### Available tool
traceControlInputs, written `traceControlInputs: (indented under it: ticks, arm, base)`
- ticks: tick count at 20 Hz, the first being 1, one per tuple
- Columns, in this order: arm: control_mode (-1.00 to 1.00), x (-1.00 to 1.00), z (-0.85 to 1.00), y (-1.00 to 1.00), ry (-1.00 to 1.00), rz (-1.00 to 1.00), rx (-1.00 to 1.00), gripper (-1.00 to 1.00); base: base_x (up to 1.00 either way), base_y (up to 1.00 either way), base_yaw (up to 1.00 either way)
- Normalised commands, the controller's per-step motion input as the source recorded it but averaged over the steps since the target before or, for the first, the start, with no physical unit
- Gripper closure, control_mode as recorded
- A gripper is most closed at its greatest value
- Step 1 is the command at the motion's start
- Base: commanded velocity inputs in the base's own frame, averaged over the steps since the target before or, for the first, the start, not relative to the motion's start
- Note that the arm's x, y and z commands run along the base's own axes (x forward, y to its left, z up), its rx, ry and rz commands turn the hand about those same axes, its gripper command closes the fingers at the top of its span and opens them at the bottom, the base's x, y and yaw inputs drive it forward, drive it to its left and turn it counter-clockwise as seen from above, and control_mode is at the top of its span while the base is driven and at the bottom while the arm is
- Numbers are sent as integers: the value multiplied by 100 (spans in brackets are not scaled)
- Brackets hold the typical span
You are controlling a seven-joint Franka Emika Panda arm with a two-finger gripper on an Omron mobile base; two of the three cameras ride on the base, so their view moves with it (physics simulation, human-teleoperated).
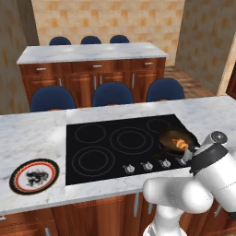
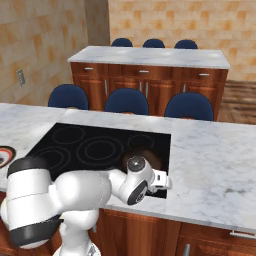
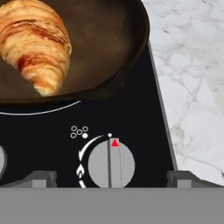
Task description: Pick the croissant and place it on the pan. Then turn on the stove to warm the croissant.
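Observation:
The golden-brown croissant (image 3: pixel 37 48) lies inside the dark round pan (image 3: pixel 109 48), which sits on the right front burner of the black stove (image 3: pixel 43 140). In the left base view the pan (image 1: pixel 171 137) holds the croissant (image 1: pixel 179 144) at the cooktop's right end. My gripper (image 3: pixel 112 179) hangs open over the rightmost silver knob (image 3: pixel 111 164), one dark fingertip (image 3: pixel 41 178) on each side and well apart from it. The knob's red triangle points at a small white dot. In the right base view my hand (image 2: pixel 159 179) covers part of the pan (image 2: pixel 150 156).
A white plate with a red-and-black rim (image 1: pixel 34 176) lies on the marble counter (image 1: pixel 32 133) left of the stove. Four more knobs (image 1: pixel 147 166) line the cooktop's front edge. Blue chairs (image 1: pixel 113 93) stand behind the counter. Bare marble (image 3: pixel 192 87) runs right of the cooktop.

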Motion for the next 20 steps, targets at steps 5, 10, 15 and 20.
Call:
traceControlInputs:
  ticks: [5, 10, 15, 20]
  arm:
    - [-100, 8, -12, 0, 0, 0, 0, -100]
    - [-100, 24, -12, -6, 0, 0, 0, -100]
    - [-100, 10, -19, -2, 0, 0, 0, -100]
    - [-100, 0, -16, 0, 0, 0, 0, -100]
  base:
    - [0, 0, 0]
    - [0, 0, 0]
    - [0, 0, 0]
    - [0, 0, 0]
